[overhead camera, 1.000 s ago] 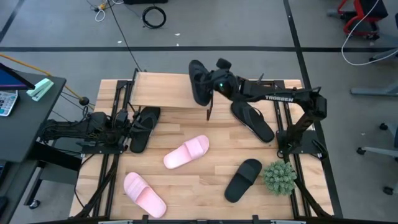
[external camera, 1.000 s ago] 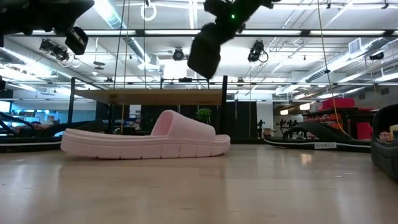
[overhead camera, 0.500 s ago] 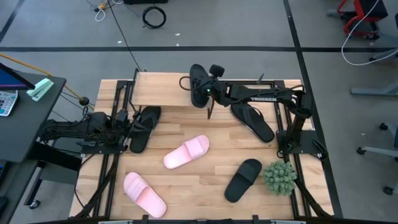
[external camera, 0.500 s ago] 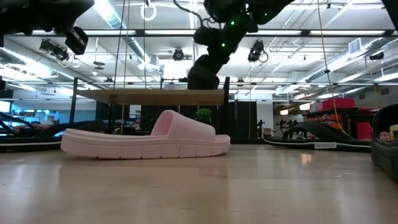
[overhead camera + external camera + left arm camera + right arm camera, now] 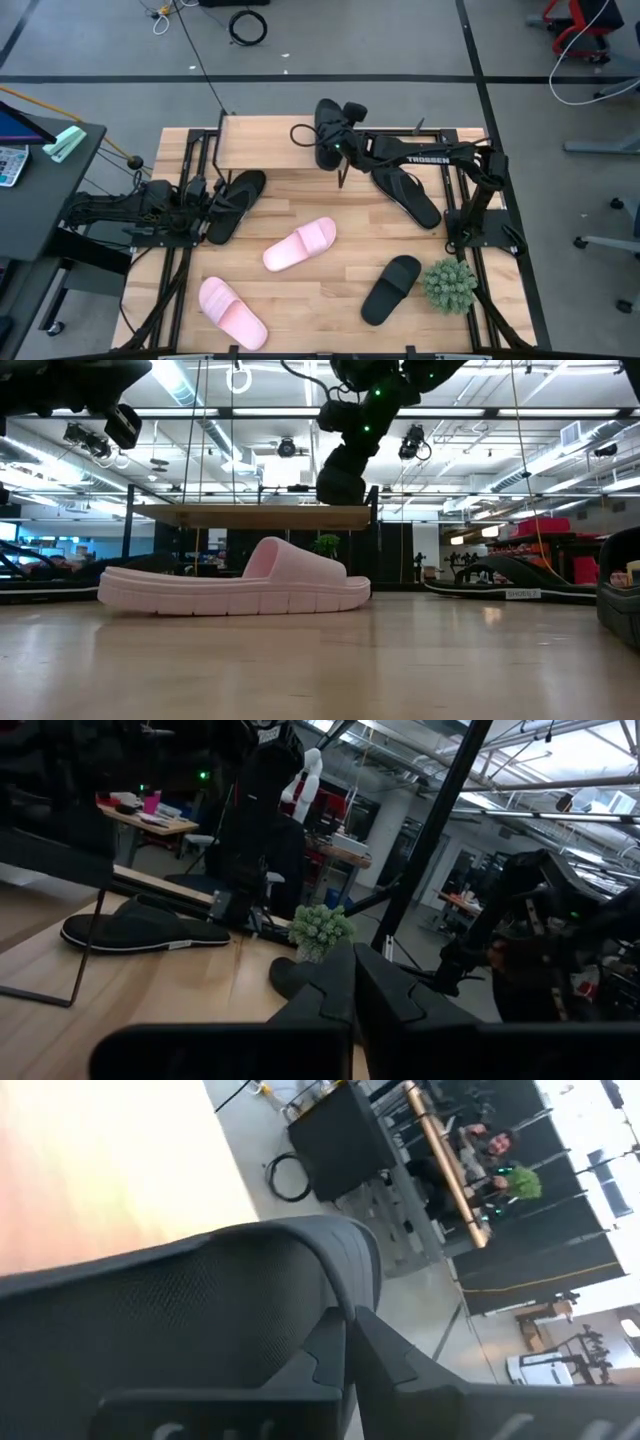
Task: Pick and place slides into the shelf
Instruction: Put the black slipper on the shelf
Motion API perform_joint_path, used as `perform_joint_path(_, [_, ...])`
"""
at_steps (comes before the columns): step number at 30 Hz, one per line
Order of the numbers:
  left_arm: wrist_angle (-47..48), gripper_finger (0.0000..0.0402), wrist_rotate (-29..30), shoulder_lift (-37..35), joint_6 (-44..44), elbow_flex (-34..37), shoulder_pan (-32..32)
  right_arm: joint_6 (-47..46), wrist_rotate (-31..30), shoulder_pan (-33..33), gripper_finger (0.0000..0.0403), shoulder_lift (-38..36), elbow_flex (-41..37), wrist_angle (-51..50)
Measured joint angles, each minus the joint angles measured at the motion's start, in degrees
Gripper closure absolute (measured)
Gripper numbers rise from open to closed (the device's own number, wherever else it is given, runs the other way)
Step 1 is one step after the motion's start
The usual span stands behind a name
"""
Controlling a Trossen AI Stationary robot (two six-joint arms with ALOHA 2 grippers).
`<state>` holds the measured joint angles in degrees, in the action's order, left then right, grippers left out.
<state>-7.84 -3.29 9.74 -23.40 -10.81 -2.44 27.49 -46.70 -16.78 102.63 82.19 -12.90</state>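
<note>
My right gripper (image 5: 343,143) reaches in from the table's right and is shut on a black broad-strap slide (image 5: 327,128) over the right end of the shelf (image 5: 262,143). The low view shows this slide (image 5: 341,472) just above the shelf's wooden top board (image 5: 250,517). One pink slide (image 5: 300,245) lies mid-table, another pink slide (image 5: 232,312) near the front left, and a second black slide (image 5: 390,288) at the front right. One flip-flop (image 5: 407,195) lies under the right arm. Another flip-flop (image 5: 236,203) lies beside my left gripper (image 5: 206,206), which is shut and waits at the left. My right gripper pinches the black slide at its side edge next to the broad strap (image 5: 300,1295), coming level from the table's right. The slide is lifted and stands steeply, its lower end (image 5: 341,492) close over the shelf's top board; whether it touches the board cannot be told.
A small green potted plant (image 5: 448,283) stands at the front right corner next to the black slide. The shelf's thin black legs (image 5: 341,178) stand on the far part of the table. Bare wood lies in front of the mid-table pink slide.
My right gripper has come down toward the shelf's top board with the black slide and turned it, then drifted slightly right. The shelf's right end has shifted a little toward the table's right.
</note>
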Motion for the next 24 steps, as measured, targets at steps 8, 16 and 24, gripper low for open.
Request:
perform_joint_path(8, [-0.1, 0.0381, 0.0, 0.0, 0.0, 0.0, 0.0, -0.4, 0.2, -1.1, 0.0393, 0.0, 0.0, -4.5])
perform_joint_path(16, [-0.1, 0.0390, 0.0, 0.0, 0.0, 0.0, 0.0, 1.6, 1.1, -1.2, 0.0358, 0.0, 0.0, -4.5])
perform_joint_path(24, [-0.1, 0.0386, 0.0, 0.0, 0.0, 0.0, 0.0, 3.1, 1.2, -1.2, 0.0290, 0.0, 0.0, -4.4])
